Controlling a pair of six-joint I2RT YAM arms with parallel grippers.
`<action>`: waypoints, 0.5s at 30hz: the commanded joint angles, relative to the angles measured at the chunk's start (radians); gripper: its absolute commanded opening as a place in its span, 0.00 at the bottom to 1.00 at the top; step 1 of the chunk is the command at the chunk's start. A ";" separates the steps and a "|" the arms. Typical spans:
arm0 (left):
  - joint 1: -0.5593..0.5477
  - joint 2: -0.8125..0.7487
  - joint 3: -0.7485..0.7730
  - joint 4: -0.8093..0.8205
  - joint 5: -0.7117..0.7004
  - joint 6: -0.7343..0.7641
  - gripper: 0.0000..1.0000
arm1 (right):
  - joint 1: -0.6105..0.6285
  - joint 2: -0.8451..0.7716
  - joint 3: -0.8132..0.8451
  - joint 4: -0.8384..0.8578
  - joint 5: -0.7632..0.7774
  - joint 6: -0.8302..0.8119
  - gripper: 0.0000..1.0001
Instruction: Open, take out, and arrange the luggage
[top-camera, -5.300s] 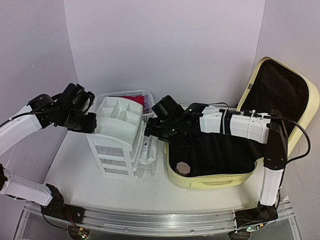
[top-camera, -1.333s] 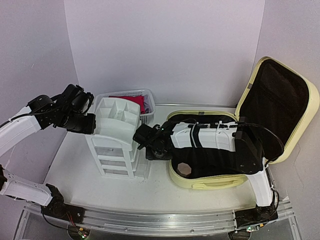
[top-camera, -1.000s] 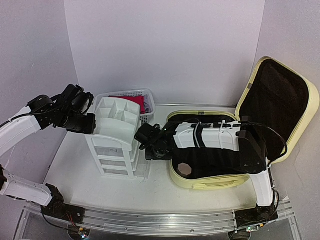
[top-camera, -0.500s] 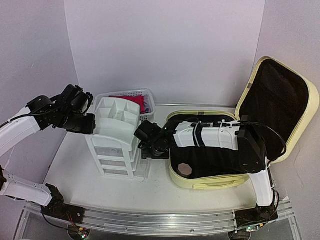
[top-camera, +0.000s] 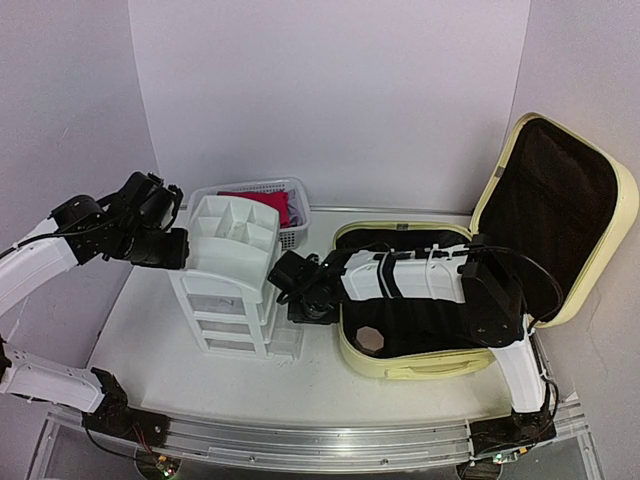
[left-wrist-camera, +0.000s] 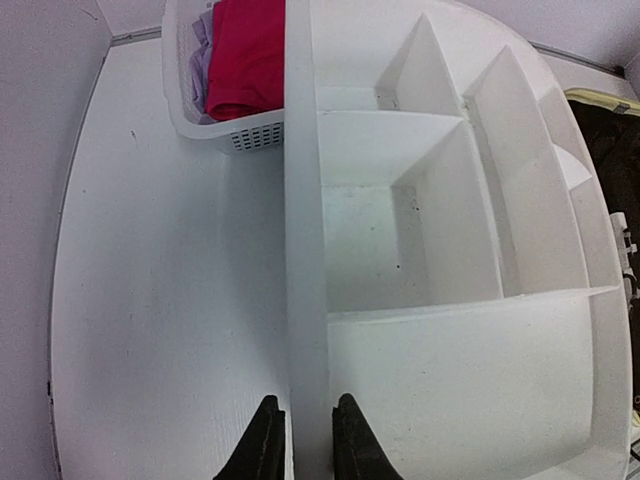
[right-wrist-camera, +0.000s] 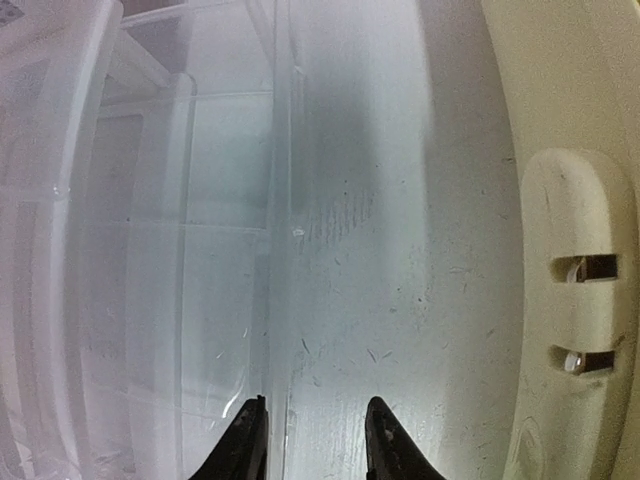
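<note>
- 2 arms in view. We see the luggage (top-camera: 410, 362) on the right half of the worktop (top-camera: 150, 330), open, lid tipped up toward the right wall, black lining showing in both halves.
- Left claw (left-wrist-camera: 305, 445): clenched on the top-tray rim of the white drawer organizer (left-wrist-camera: 400, 250), one finger each side of the rim wall.
- Right arm lies across the luggage's open base; right claw (right-wrist-camera: 312, 440) is low in the gap btw. organizer & luggage shell.
- Right claw part open: fingers apart, bare worktop btw. them. The edge of a clear drawer (right-wrist-camera: 150, 250) runs just inside one finger; we can't tell if they touch.
- White mesh basket (top-camera: 250, 186) sits behind the organizer w/ a red cloth (left-wrist-camera: 245, 50) in it.
</note>
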 joint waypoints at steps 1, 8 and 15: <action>0.005 -0.042 -0.021 -0.092 -0.107 0.013 0.17 | -0.010 -0.042 -0.025 -0.171 0.103 0.038 0.30; 0.005 -0.051 -0.014 -0.134 -0.147 0.011 0.17 | -0.009 -0.070 -0.037 -0.194 0.126 0.015 0.24; 0.005 -0.047 -0.017 -0.138 -0.128 -0.005 0.16 | -0.010 -0.081 0.007 -0.182 0.038 -0.079 0.22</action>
